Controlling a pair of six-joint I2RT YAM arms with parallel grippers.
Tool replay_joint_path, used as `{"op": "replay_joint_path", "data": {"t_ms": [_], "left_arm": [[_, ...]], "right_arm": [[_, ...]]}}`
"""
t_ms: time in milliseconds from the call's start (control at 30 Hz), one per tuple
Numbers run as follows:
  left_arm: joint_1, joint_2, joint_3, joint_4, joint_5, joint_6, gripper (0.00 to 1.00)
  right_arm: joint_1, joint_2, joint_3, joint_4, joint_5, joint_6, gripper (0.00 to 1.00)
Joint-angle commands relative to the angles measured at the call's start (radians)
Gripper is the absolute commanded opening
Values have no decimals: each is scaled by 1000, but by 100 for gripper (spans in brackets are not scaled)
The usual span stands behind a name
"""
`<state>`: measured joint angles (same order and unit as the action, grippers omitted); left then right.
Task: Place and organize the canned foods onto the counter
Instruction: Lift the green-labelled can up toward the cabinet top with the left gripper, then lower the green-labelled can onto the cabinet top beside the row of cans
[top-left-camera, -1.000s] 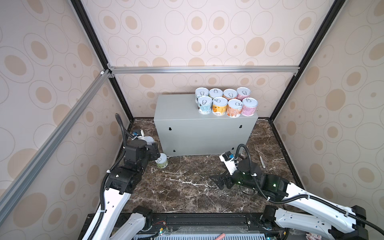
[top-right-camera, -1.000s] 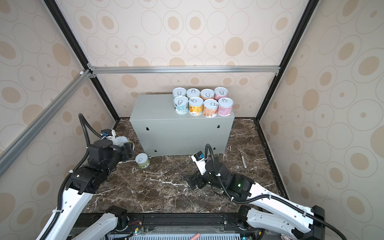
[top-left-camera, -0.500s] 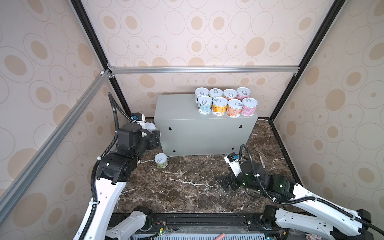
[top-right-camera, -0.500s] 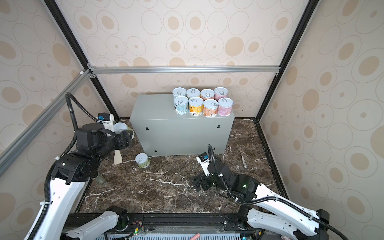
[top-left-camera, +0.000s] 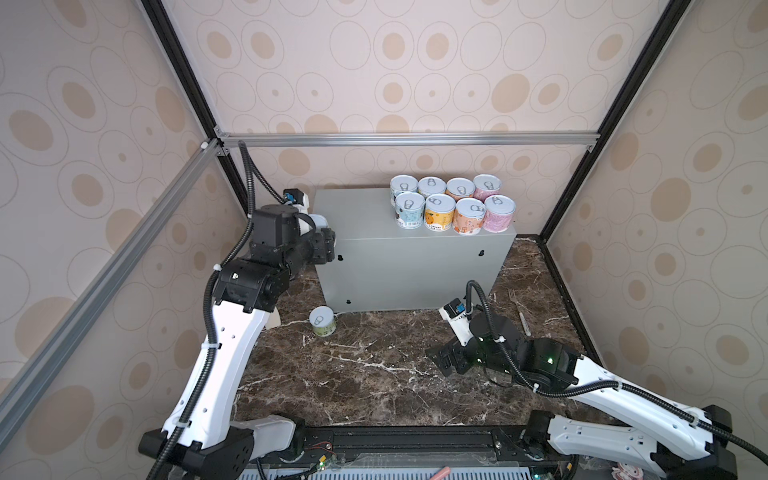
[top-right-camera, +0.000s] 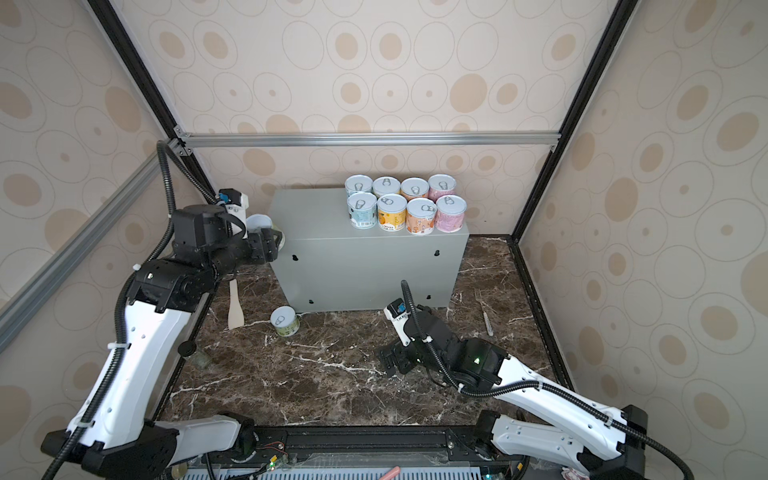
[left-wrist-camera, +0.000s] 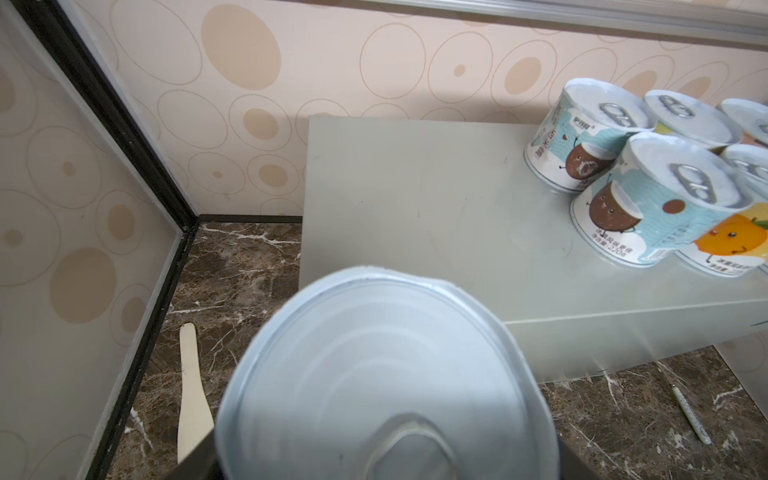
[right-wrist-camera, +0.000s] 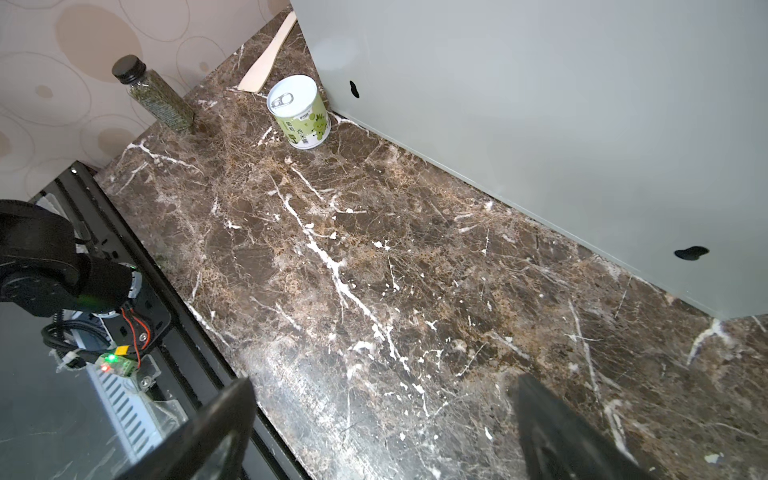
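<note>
Left gripper (top-right-camera: 272, 244) is clamped on one can (left-wrist-camera: 374, 374), lid up and label hidden. The can is just off the left end of the counter (top-left-camera: 365, 216), at about top level. Right gripper (right-wrist-camera: 384, 380) stands wide open and empty, low before the counter's front. Eight cans (top-left-camera: 453, 203) occupy the counter's right end in two rows. A green can (top-left-camera: 322, 321) stands at its front left foot. Expect rigid, smooth-sided, probably weighty cans: grip across the side wall at mid-height, keeping the can upright.
</note>
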<state>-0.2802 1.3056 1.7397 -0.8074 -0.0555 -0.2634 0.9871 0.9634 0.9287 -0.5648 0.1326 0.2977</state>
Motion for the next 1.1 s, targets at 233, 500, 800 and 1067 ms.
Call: {"op": "replay_joint_path", "data": {"t_ms": [233, 500, 800, 1067], "left_arm": [[3, 193, 278, 60, 48, 24, 49], [2, 298, 405, 23, 61, 19, 48], [-20, 430, 575, -46, 78, 21, 48], [-79, 517, 626, -65, 42, 30, 49]], "right_arm": [[0, 145, 63, 18, 6, -113, 99], [0, 212, 48, 69, -36, -121, 99], [0, 269, 5, 131, -67, -119, 99], [-2, 313, -1, 154, -70, -135, 99]]}}
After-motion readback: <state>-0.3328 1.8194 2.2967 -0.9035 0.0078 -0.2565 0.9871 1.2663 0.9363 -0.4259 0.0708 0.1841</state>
